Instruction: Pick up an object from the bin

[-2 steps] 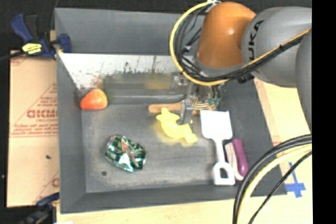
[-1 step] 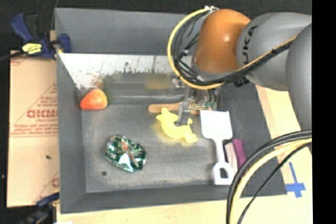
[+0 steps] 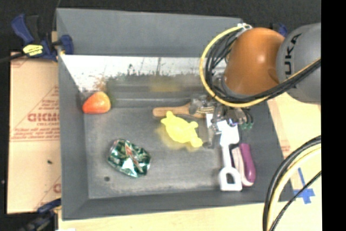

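Since the camera view looks down into the grey bin [image 3: 173,173], judge your line from there: the gripper [image 3: 210,121] sits low, right of the bin's middle, beneath the arm's orange cover. You cannot tell whether the pincer is apart or together, because the wrist and cables hide it. Just to its left a yellow plastic toy [image 3: 180,131] lies flat on the floor, and that looks the likeliest thing to take. A wooden handle [image 3: 168,111] runs along the toy's far side, touching it or nearly so. A white tool [image 3: 230,162] and a purple handle [image 3: 247,162] lie together on the gripper's near side. You should centre over the toy's body, turn the wrist so the pincer spans its narrower width, and keep clear of the wooden handle so only one thing comes up. The orange fruit [image 3: 96,103] and the crumpled green wrapper [image 3: 128,158] lie well apart to the left and need no care
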You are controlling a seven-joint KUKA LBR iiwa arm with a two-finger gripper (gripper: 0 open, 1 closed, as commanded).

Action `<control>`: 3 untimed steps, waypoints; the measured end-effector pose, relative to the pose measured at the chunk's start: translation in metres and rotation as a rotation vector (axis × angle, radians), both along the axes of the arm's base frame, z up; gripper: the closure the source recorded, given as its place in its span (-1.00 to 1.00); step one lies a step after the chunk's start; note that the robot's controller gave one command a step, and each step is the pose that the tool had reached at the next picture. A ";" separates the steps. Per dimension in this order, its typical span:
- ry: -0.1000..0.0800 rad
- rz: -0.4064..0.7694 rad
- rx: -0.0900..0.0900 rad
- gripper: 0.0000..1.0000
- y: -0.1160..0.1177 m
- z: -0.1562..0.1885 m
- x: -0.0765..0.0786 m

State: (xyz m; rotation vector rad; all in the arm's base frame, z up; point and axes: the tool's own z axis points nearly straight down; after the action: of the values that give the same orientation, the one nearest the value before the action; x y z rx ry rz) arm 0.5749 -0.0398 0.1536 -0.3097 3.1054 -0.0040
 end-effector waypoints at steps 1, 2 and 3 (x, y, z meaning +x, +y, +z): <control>0.004 0.016 0.003 -1.00 0.023 -0.074 0.047; 0.003 0.041 0.001 -1.00 0.020 -0.070 0.046; -0.006 0.118 0.003 1.00 -0.022 -0.079 0.067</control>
State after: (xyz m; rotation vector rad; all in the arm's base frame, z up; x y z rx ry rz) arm 0.6423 -0.0617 0.0744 -0.4917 3.0752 0.0009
